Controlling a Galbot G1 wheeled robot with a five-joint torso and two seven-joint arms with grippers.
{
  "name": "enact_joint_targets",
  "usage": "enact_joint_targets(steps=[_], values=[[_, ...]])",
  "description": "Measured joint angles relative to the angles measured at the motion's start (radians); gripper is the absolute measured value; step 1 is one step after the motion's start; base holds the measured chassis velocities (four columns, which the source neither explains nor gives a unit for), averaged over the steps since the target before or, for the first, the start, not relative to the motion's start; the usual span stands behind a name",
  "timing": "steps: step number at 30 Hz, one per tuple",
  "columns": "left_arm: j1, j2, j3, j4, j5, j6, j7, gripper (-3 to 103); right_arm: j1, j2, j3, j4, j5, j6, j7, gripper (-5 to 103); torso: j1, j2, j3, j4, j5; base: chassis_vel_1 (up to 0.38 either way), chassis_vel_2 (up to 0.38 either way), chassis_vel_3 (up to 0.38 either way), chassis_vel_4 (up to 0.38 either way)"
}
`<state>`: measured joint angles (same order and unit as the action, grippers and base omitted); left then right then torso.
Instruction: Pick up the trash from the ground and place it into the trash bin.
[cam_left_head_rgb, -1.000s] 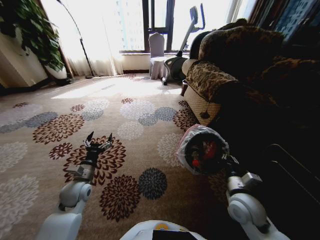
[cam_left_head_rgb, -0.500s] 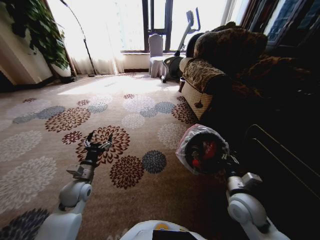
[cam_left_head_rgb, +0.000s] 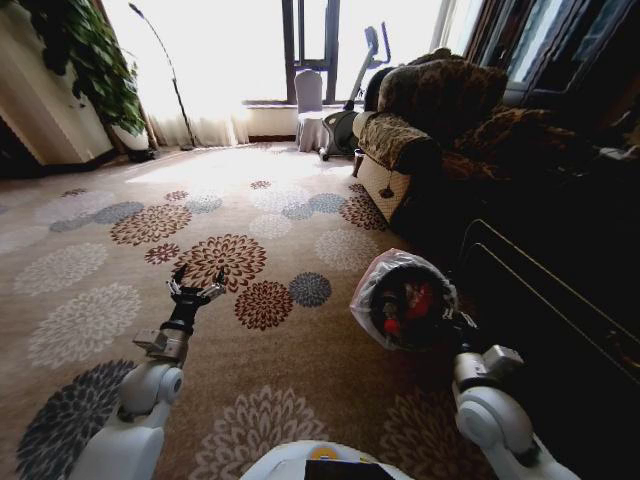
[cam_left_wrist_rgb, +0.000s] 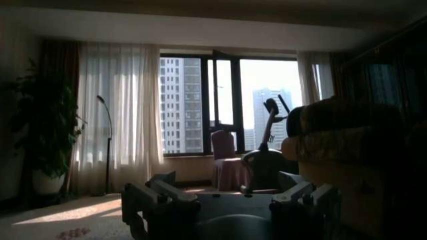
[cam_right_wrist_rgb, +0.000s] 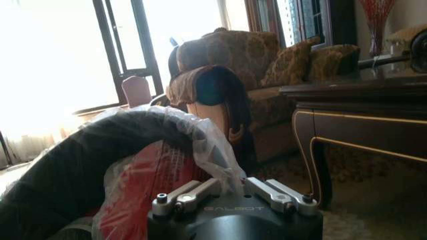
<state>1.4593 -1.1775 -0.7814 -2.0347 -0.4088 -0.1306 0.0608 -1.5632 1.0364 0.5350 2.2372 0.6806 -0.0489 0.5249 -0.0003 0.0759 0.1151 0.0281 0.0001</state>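
My right claw (cam_left_head_rgb: 447, 322) is clamped on the rim of the trash bin (cam_left_head_rgb: 405, 300), held tipped above the carpet (cam_left_head_rgb: 300, 380), while my left claw (cam_left_head_rgb: 196, 289) hangs spread and empty

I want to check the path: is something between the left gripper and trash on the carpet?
No trash is visible on the carpet. The open left gripper hangs over bare carpet; the right gripper holds the trash bin.

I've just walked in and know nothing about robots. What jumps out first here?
The right gripper holds a black trash bin tipped on its side, off the flowered carpet, its plastic liner showing something red inside. The left gripper hangs open and empty above the carpet. A patterned sofa sits by the bright window.
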Motion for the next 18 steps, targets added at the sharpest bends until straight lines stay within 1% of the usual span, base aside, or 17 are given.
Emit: enact_joint_targets(steps=[7, 18], values=[[-0.001, 0.000, 0.000, 0.000, 0.000, 0.000, 0.000, 100, 0.001, 0.000, 0.000, 0.000, 0.000, 0.000, 0.000, 0, 0.000, 0.000, 0.001, 0.0003, 0.0000, -0.032, 0.039, 0.033, -0.020], [0.000, 0.000, 0.000, 0.000, 0.000, 0.000, 0.000, 100, 0.000, 0.000, 0.000, 0.000, 0.000, 0.000, 0.000, 0, 0.000, 0.000, 0.001, 0.0001, 0.0000, 0.000, 0.000, 0.000, 0.000]])
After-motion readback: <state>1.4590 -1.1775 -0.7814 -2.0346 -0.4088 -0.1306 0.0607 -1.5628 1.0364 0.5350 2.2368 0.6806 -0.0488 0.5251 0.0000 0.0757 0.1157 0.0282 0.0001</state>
